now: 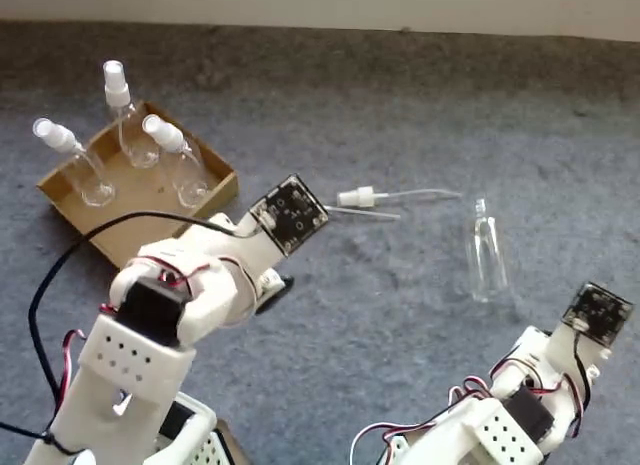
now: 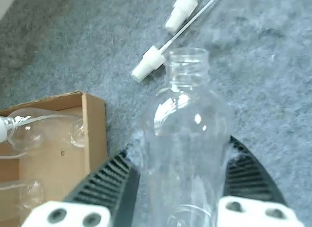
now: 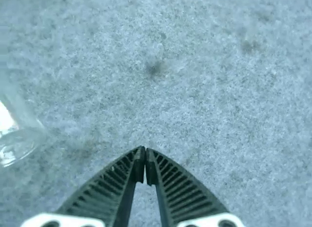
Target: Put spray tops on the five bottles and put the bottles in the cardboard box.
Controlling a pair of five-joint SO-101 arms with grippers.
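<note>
The left gripper is clenched on a clear round-shouldered plastic bottle. Its two black ribbed fingers press the lower body from opposite sides, and the open threaded neck points away from the wrist, past the fingertips. The bottle is colourless and see-through, with bright glints on its shoulder and no top on its neck.

Just beyond that neck a white plastic spray top lies on the grey carpet, its thin dip tube trailing away from the gripper. A second white spray top lies a little farther out along the same line, close beside the first one's tube. To one side of the gripper, near the finger on that side, is the corner of a shallow brown cardboard box.

In the high view, three clear bottles with white spray tops stand inside the box, one at the left, one at the far side and one at the right.

The right gripper is closed on nothing, its ribbed fingertips meeting just above bare carpet. A second clear uncapped bottle sits off to one side of it, near but not touching. In the high view this bottle is ahead of the right arm, its neck close to the tip of one spray top's tube. It lies on its side.
</note>
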